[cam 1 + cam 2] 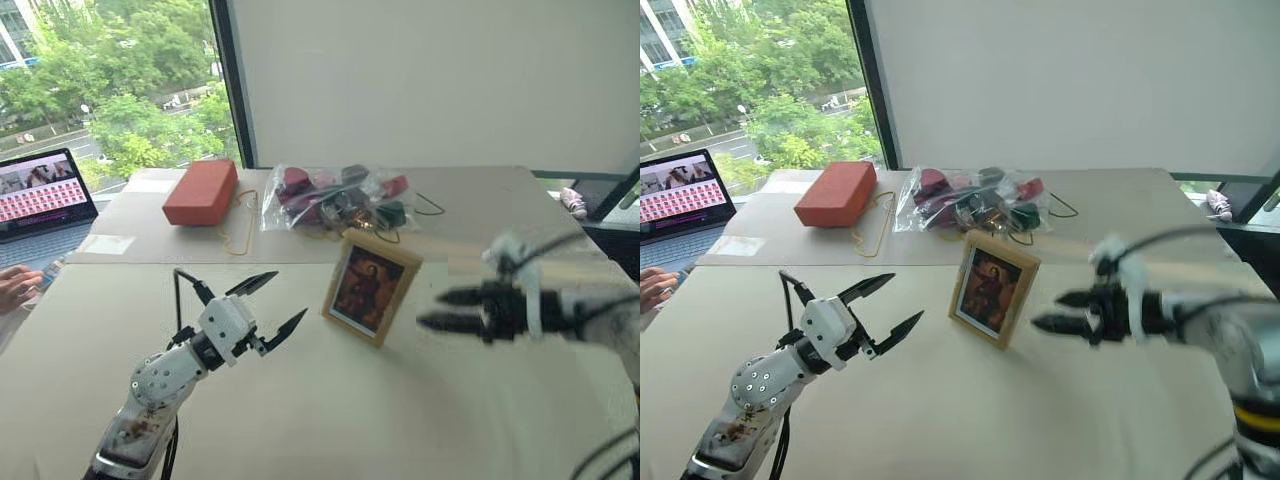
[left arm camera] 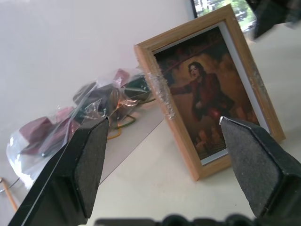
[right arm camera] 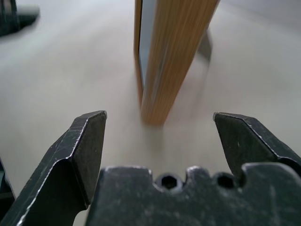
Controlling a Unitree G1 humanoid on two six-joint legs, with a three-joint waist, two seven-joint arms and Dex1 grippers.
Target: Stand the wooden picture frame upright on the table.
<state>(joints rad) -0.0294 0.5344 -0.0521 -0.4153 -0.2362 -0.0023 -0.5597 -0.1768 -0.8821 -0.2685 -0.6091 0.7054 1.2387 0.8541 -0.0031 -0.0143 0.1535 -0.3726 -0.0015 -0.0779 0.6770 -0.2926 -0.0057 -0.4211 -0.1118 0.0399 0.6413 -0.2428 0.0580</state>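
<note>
The wooden picture frame (image 1: 370,286) stands upright mid-tabletop (image 1: 330,410), long axis vertical, at 9 o'clock from the nearer right gripper (image 1: 437,309) and 3 o'clock from the left gripper (image 1: 279,305), both jaws wide open, empty.

Office-like room — laptop (image 1: 42,192), big window (image 1: 110,80) over street trees

The wooden picture frame (image 1: 370,286), standing between the two claws, is showing pale, straight-grained wood with a soft satin finish and a glossy print. The table (image 1: 330,400) under both claws is looking matt and smooth. Beyond the frame from the left gripper (image 1: 268,306), a clear plastic bag (image 1: 335,197) is glinting and crinkling. The right gripper (image 1: 1054,311) fingers (image 3: 82,150) are showing dull, finely grainy black.
</note>
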